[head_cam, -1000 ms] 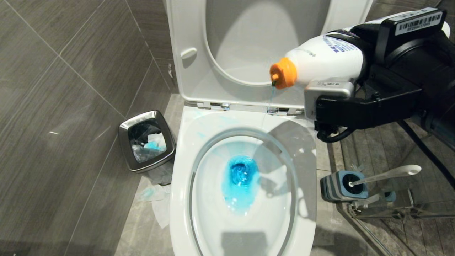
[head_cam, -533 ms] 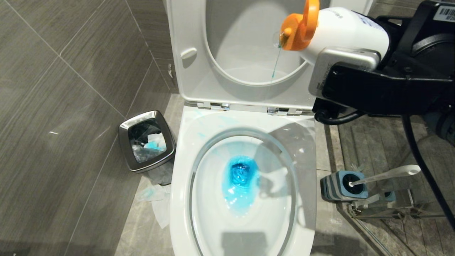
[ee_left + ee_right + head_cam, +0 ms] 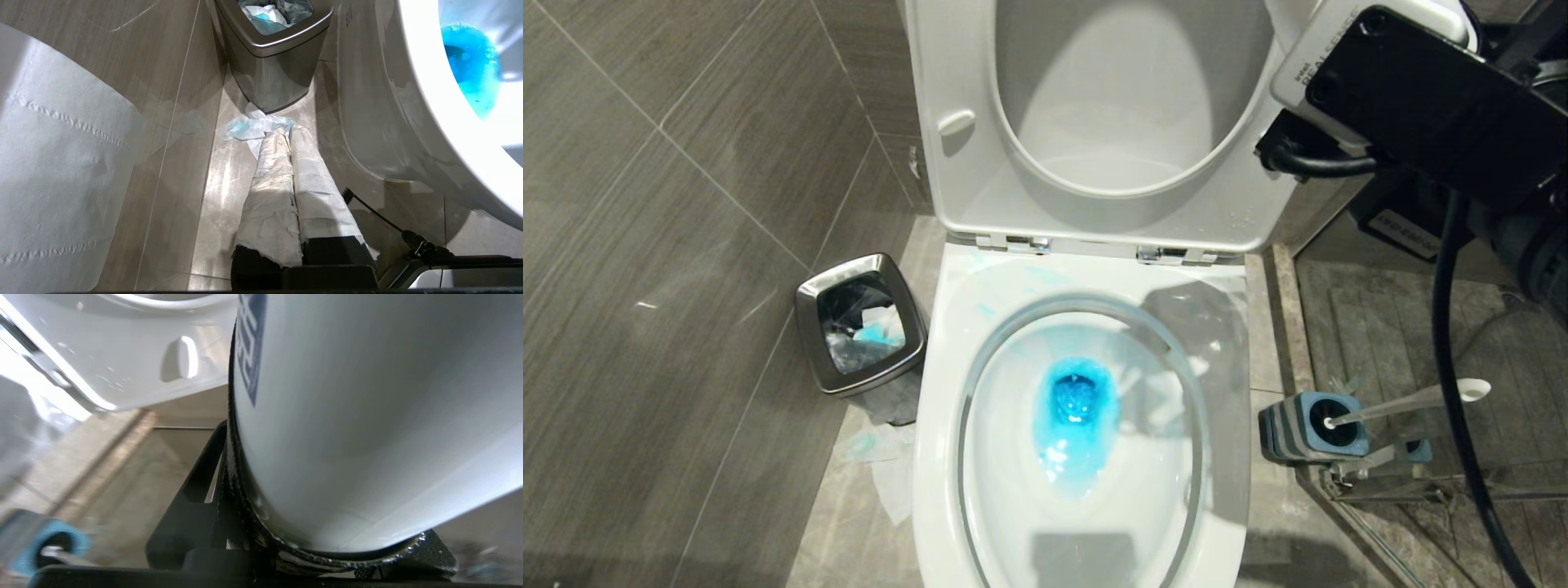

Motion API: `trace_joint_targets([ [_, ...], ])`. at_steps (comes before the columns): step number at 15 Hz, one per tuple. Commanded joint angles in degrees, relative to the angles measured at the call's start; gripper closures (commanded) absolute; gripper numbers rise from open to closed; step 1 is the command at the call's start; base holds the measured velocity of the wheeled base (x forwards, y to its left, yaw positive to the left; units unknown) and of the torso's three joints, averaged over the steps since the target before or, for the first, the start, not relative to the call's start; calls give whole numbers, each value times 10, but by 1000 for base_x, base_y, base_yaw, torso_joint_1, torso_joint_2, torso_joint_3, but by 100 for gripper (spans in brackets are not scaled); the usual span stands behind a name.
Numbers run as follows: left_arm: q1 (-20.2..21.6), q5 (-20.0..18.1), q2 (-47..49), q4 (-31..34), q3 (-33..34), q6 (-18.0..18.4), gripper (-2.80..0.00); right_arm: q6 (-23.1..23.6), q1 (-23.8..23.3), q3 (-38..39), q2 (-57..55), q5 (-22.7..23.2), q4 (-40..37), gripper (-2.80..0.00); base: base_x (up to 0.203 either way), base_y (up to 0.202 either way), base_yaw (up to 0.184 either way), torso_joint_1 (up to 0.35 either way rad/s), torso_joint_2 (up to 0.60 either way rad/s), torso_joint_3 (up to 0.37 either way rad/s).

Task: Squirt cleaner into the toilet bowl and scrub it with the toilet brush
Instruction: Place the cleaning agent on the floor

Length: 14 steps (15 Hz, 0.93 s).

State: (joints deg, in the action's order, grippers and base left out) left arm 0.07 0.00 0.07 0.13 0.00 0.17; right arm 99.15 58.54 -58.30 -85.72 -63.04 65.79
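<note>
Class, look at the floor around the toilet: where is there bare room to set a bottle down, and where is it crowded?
Bare floor lies right of the toilet bowl, just nearer than the brush holder. Left of the bowl is crowded: the bin stands close, with tissues strewn below it.

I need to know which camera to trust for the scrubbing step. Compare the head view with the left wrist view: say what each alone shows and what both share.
Only the head view shows the toilet brush in its holder, the raised seat and the right arm. Only the left wrist view shows the left gripper, tissue-wrapped and shut, held above the floor, and a toilet paper roll. Both show the toilet bowl with blue cleaner, the steel bin and stained tissues.
</note>
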Motion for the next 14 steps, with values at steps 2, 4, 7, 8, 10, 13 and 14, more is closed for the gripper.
trace_joint_targets([
  [2,0,0,0,0,0,0,0,-72,3,-6,-13,-17,4,0,0,0,0,0,0,0],
  [4,0,0,0,0,0,0,0,-108,3,-6,-14,-27,3,0,0,0,0,0,0,0],
  [7,0,0,0,0,0,0,0,-167,3,-6,-14,-30,3,0,0,0,0,0,0,0],
  [8,0,0,0,0,0,0,0,-186,3,-7,-12,-30,3,0,0,0,0,0,0,0],
  [10,0,0,0,0,0,0,0,-235,3,-12,-6,-55,3,0,0,0,0,0,0,0],
  [13,0,0,0,0,0,0,0,-268,2,-16,14,-78,2,0,0,0,0,0,0,0],
  [14,0,0,0,0,0,0,0,-277,1,-16,16,-88,2,0,0,0,0,0,0,0],
])
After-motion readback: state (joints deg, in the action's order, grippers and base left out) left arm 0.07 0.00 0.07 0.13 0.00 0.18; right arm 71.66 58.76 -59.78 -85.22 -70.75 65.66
